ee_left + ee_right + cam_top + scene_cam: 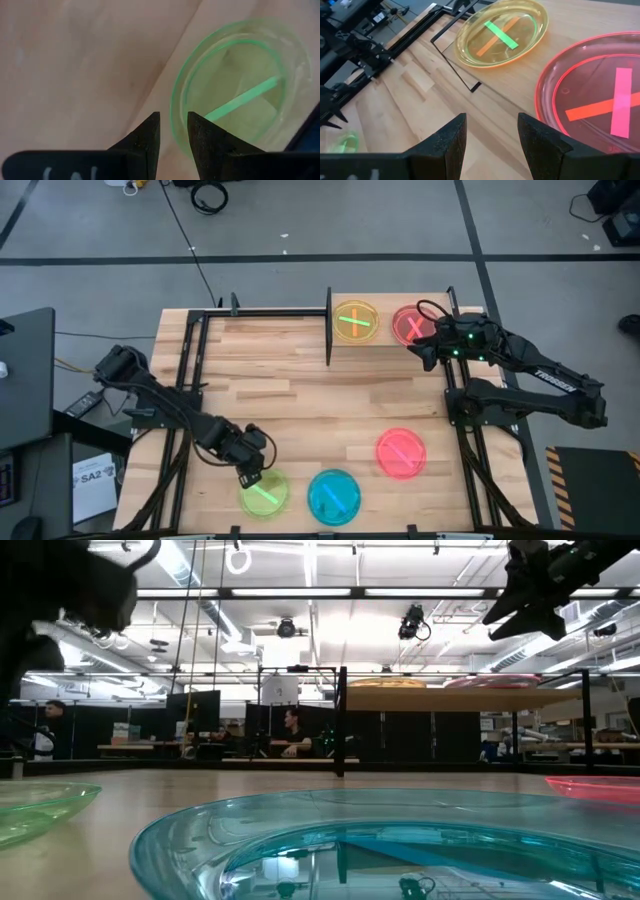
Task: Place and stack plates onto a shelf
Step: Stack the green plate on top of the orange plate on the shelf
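The light-wood shelf [372,352] stands at the table's far right part on black posts. On it rest an orange plate [356,321] showing a green stripe across an orange one, and a pink plate [410,326] with crossed stripes, so each looks stacked. My right gripper [491,127] is open above the shelf board [512,92], beside the pink plate [600,95]. On the table near its front edge lie a green plate [264,493], a teal plate [333,496] and a pink plate [401,453]. My left gripper [173,131] is open over the green plate's rim [173,107]. My left gripper comes from above, pointing down, with one finger [150,132] outside the green plate's left rim [175,120] and one finger [200,132] inside it. Whether they touch the rim I cannot tell. The plate lies flat on the table.
Black metal rails [190,370] run along the table's left and far sides, and a tall black post [328,328] marks the shelf's left end. Bare wood lies in the table's middle [300,400]. In the low view the teal plate [380,840] fills the foreground.
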